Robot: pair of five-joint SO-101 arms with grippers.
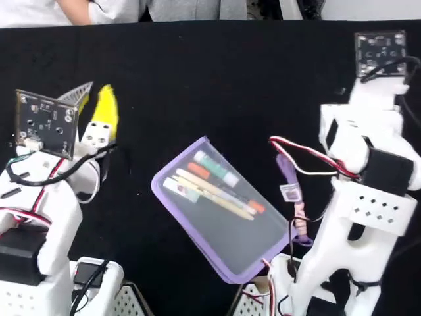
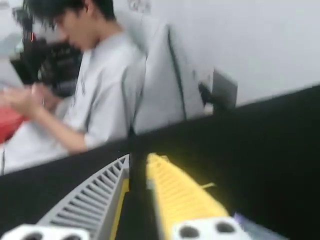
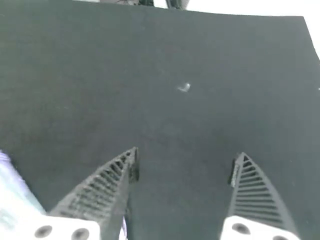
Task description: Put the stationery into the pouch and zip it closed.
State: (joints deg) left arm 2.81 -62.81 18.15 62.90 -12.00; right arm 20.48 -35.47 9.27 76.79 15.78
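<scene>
The pouch [image 1: 230, 243], clear-faced with a purple border, lies slanted in the middle of the black table. Several pens and a marker [image 1: 210, 181] show through its clear face. A purple strap with a tag [image 1: 287, 174] trails from its right end, beside the right arm's base. My left gripper [image 1: 97, 89] is raised over the table to the pouch's left, away from it. Its grey and yellow fingers stand nearly together in the left wrist view [image 2: 139, 159], with nothing between them. My right gripper [image 3: 189, 153] is open over bare table, with a pouch corner [image 3: 7, 200] beside one finger.
The table's far edge [image 1: 210, 21] runs along the back, with a seated person behind it. The right arm's body [image 1: 362, 171] and its red and white cables [image 1: 302, 155] stand close to the pouch's right end. Both arm bases occupy the near corners.
</scene>
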